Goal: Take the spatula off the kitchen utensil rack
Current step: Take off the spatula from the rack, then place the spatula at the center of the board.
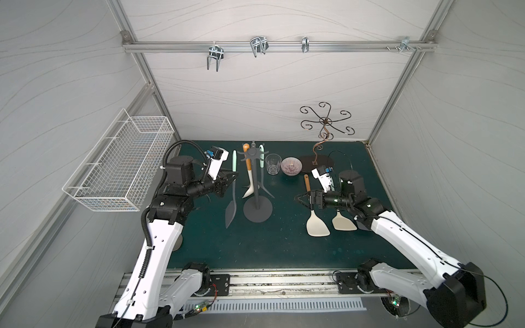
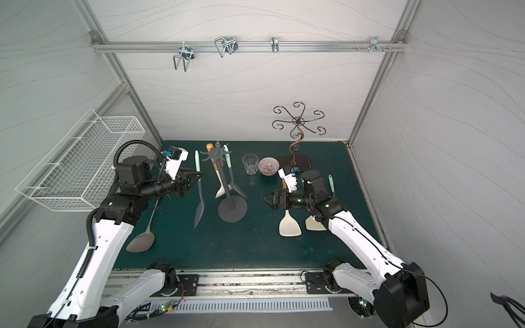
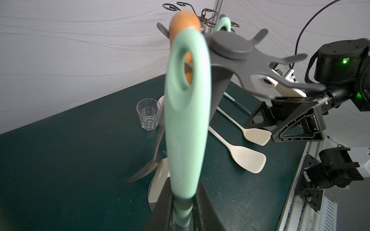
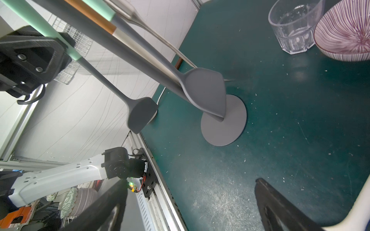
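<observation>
– Noting the left gripper [image 1: 233, 178] first: what does it have?
– It is clenched on the grey spatula [image 1: 230, 212], low on the mint-green handle near where the grey shaft begins. The left wrist view shows the handle rising from between the two jaws.
– Spatula position relative to the kitchen utensil rack [image 1: 257, 184]?
– It is upright on the robot's left of the rack, blade down over the green mat [image 1: 284, 250]. In both top views the looped handle end stands just beside the star-shaped crown, with a gap to the nearest hook. The blade is near the round base and apart from it. I cannot tell whether the blade tip meets the mat.
– What is on the rack itself?
– Two utensils hang from the crown: a wooden-handled white spoon [image 1: 247, 191] and a second mint-handled grey spatula [image 4: 204, 94].
– Right gripper [image 1: 301, 202]?
– Its jaws are spread with nothing between them. It hangs over the wooden handle of a cream spatula [image 1: 317, 224] lying on the mat, with another cream spatula [image 1: 344, 221] just beside that one. It is well apart from the rack.
– Anything else?
– A drinking glass [image 1: 273, 164] and a striped bowl [image 1: 291, 166] sit side by side toward the back. There is also a bronze wire stand [image 1: 326, 123], and a white wire basket [image 1: 122, 170] on the side wall.
</observation>
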You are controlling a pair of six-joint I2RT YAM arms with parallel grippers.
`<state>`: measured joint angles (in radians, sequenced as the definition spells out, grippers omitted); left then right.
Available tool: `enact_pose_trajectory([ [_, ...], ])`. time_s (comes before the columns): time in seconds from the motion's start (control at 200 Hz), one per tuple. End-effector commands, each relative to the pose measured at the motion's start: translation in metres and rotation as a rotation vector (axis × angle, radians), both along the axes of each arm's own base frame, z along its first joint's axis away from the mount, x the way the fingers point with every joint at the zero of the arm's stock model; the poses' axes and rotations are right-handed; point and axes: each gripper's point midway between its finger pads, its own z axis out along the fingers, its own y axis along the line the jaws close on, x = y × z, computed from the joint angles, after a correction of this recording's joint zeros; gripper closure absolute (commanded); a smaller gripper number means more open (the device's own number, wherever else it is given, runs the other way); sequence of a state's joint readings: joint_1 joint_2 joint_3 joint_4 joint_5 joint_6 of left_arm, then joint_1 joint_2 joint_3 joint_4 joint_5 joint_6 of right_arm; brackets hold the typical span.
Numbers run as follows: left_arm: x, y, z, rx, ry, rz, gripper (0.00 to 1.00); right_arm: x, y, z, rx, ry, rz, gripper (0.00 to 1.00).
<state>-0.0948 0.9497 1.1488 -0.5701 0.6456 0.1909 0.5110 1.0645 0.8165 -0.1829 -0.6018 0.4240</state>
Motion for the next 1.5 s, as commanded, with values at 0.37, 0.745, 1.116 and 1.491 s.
enact_pose_trajectory([
  [0.37,-0.013,0.045,0.047,0.109,-0.099,0.268,1.00,-0.014,0.028,0.034,0.020,-0.089,0.101,0.01],
  [0.745,-0.033,0.088,0.021,0.258,0.076,0.477,1.00,-0.046,0.049,0.046,-0.056,-0.197,0.170,0.01],
  [1.116,0.001,0.119,-0.047,0.398,0.293,0.646,1.00,-0.055,0.040,0.054,-0.038,-0.215,0.161,0.01],
  [1.491,0.039,0.148,-0.120,0.559,0.522,0.723,1.00,-0.059,0.042,0.047,-0.054,-0.190,0.166,0.01],
])
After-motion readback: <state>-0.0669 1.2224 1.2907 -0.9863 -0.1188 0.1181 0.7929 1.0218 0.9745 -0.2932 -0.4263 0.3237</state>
